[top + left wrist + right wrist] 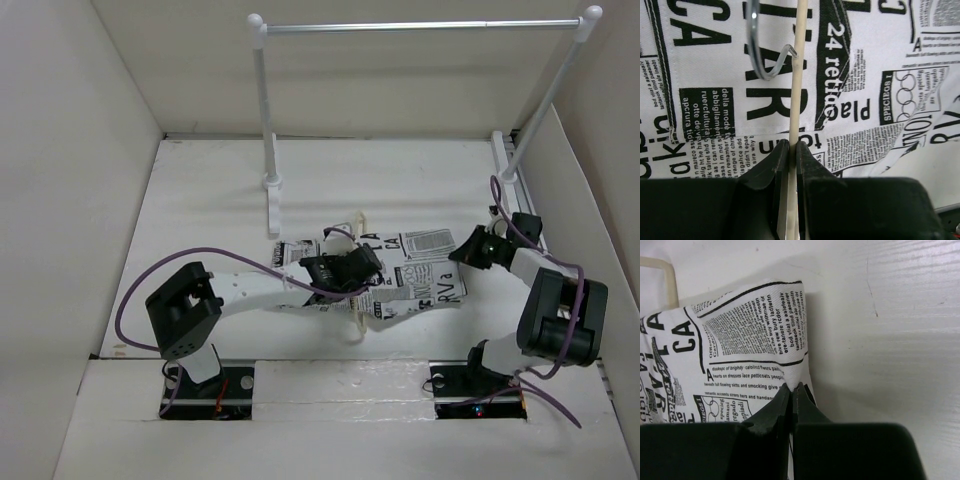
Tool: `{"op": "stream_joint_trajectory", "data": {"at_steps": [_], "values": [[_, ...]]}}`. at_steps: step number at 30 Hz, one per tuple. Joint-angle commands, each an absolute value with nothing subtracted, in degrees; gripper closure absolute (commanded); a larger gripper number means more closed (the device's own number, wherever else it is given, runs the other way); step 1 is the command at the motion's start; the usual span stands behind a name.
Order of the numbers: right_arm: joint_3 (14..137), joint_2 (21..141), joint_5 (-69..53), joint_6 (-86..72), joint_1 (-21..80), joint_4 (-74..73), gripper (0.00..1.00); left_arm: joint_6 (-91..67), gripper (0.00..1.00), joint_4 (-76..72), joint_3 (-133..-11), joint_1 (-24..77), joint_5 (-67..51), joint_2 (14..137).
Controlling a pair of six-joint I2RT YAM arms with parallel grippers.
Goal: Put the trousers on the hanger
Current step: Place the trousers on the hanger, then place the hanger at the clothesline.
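The trousers (425,275) lie flat in the middle of the table, white cloth with black newspaper print. The cream hanger (357,322) lies across their left part, its ends sticking out at the far and near sides. My left gripper (368,264) is shut on the hanger's thin bar (796,90), just above the cloth (880,100); the wire hook (760,55) curls beside the bar. My right gripper (468,250) is shut on the trousers' right edge (755,335), its tips (792,386) pinching a fold. A hanger corner (667,277) shows at the top left of the right wrist view.
A clothes rail (420,27) with white posts (265,110) stands at the back of the table; its feet sit behind the trousers. White walls close in the left, right and far sides. A purple cable (140,290) loops from the left arm.
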State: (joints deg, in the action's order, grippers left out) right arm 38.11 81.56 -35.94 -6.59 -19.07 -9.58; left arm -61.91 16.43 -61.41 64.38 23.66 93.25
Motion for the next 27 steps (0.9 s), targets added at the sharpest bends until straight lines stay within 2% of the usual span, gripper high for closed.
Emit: {"op": "stream_joint_trajectory", "data": {"at_steps": [1, 2, 3, 5, 6, 8, 11, 14, 16, 19, 20, 23, 25, 26, 27], "values": [[37.7, 83.7, -36.2, -4.5, -20.0, -7.3, 0.95, -61.1, 1.0, 18.9, -65.9, 64.4, 26.4, 91.9], [37.4, 83.9, -36.7, -4.5, -20.0, -7.2, 0.92, -61.0, 1.0, 19.5, -66.6, 65.0, 26.6, 92.1], [37.4, 83.6, -36.8, -4.5, -20.0, -7.3, 0.79, -60.7, 1.0, 19.9, -67.3, 65.0, 26.9, 92.2], [37.9, 82.4, -37.5, -4.5, -20.0, -7.8, 0.61, -60.5, 1.0, 21.1, -69.9, 66.4, 28.3, 92.0], [38.5, 80.5, -37.7, -4.1, -20.0, -9.6, 0.48, -60.0, 1.0, 21.5, -70.8, 66.4, 28.7, 91.8], [42.1, 74.6, -37.2, -3.1, -18.5, -15.4, 0.35, -58.1, 1.0, 22.4, -74.6, 66.4, 30.1, 91.0], [44.8, 70.3, -36.7, -3.7, -16.0, -19.8, 0.33, -57.1, 1.0, 22.1, -76.7, 66.4, 30.8, 90.0], [47.2, 60.1, -37.7, -6.8, -9.6, -23.4, 0.33, -54.4, 1.0, 21.4, -79.4, 66.4, 33.0, 88.2], [49.2, 53.2, -38.3, -9.2, -4.9, -24.6, 0.37, -52.5, 1.0, 21.0, -81.6, 66.4, 34.5, 87.4], [50.3, 45.8, -35.6, -15.8, 5.9, -26.7, 0.47, -51.1, 1.0, 19.3, -83.0, 66.4, 35.2, 86.8], [49.8, 44.2, -35.0, -19.4, 8.5, -27.3, 0.57, -50.7, 1.0, 19.0, -82.9, 66.4, 35.3, 86.7], [45.5, 39.4, -34.5, -28.6, 17.9, -22.7, 0.68, -51.1, 1.0, 17.8, -83.0, 66.4, 34.9, 86.9], [43.1, 38.2, -32.4, -32.7, 25.2, -20.0, 0.65, -51.4, 1.0, 16.1, -82.0, 66.4, 34.0, 86.9], [42.6, 38.0, -31.4, -35.2, 30.2, -18.0, 0.55, -51.8, 1.0, 14.8, -81.0, 66.4, 33.6, 86.9], [42.5, 38.3, -29.6, -36.0, 30.2, -17.3, 0.5, -52.1, 1.0, 14.8, -80.7, 66.4, 33.3, 86.9]]}}
